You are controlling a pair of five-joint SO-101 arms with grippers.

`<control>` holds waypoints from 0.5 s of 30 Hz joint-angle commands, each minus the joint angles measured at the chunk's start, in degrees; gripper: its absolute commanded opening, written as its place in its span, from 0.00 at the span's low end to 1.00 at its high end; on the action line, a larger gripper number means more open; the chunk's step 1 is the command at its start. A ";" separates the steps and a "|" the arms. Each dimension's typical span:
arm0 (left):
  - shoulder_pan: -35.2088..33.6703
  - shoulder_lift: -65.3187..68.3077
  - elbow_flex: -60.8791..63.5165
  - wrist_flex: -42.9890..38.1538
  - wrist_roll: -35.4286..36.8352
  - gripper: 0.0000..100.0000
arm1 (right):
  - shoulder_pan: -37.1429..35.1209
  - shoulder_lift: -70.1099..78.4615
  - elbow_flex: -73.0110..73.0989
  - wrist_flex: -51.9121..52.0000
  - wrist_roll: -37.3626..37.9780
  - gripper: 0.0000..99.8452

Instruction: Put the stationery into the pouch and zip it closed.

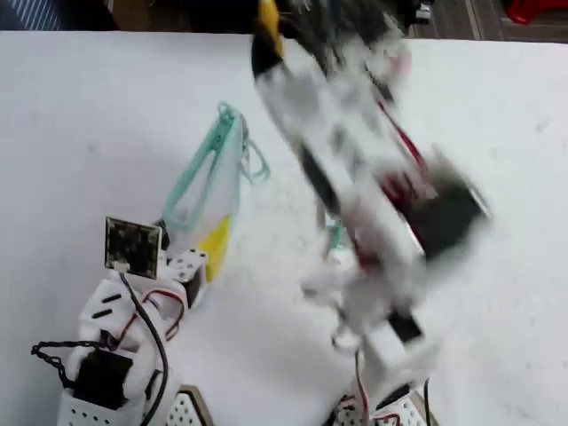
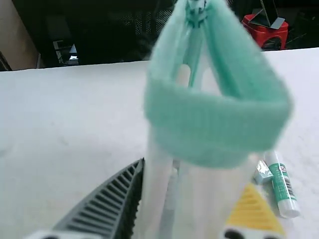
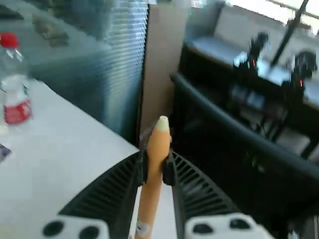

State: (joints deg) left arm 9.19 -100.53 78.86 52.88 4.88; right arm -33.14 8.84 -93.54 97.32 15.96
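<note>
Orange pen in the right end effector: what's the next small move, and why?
Probably carry the orange pen over the pouch mouth and lower it in: the right end effector is clamped on it, raised high, and the pouch's teal rim stands open.

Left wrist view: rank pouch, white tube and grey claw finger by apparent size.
1. pouch, closest to camera, so inflated.
2. claw finger, also close.
3. white tube, farther off, so true size unsure.
</note>
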 commanded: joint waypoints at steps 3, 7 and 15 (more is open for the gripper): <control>0.92 -0.04 -1.23 0.26 -0.53 0.24 | -9.27 -12.70 0.88 1.45 -0.18 0.02; 0.84 -0.04 -1.23 0.26 -0.53 0.24 | -10.24 -20.00 13.54 1.36 -2.46 0.02; 0.84 -0.04 -1.23 0.26 -0.53 0.24 | -10.33 -36.00 42.11 0.75 -2.64 0.02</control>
State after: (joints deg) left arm 9.19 -100.53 78.86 52.88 4.88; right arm -42.99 -22.11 -58.64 97.41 13.76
